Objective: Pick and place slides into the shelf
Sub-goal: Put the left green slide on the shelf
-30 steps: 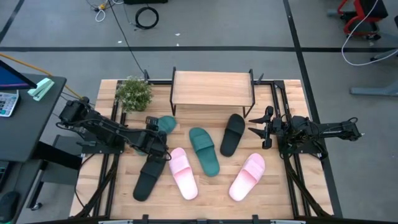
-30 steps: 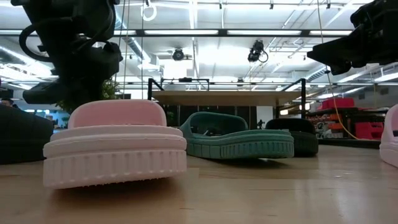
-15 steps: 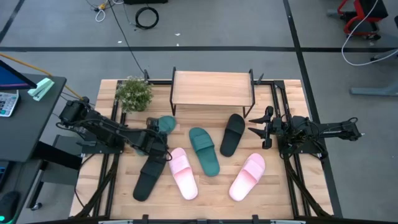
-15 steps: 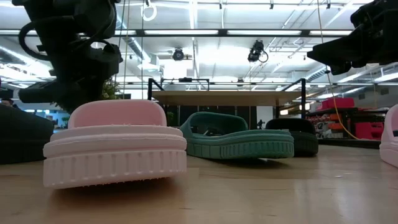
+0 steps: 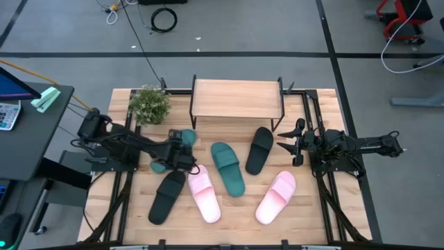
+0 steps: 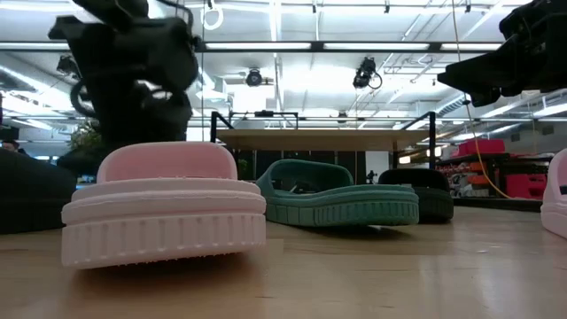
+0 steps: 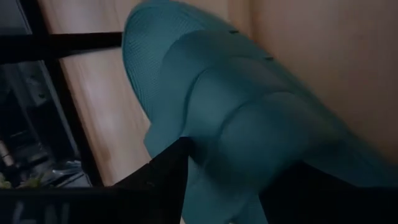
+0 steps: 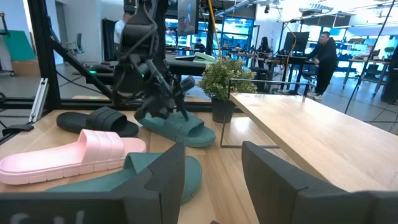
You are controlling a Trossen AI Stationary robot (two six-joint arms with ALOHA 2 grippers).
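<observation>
The shelf (image 5: 237, 98) carries no slides yet, all six lie on the desk (image 5: 319, 208) in front of it, and the left gripper (image 5: 182, 148) fingers are open over one teal slide (image 5: 182, 138), while the right gripper (image 5: 286, 146) fingers are spread.

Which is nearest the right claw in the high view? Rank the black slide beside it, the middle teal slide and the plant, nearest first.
From the right claw:
1. Black slide, just to its left, below the shelf.
2. Teal slide, mid-table, farther left.
3. Plant, far-left back corner.
</observation>
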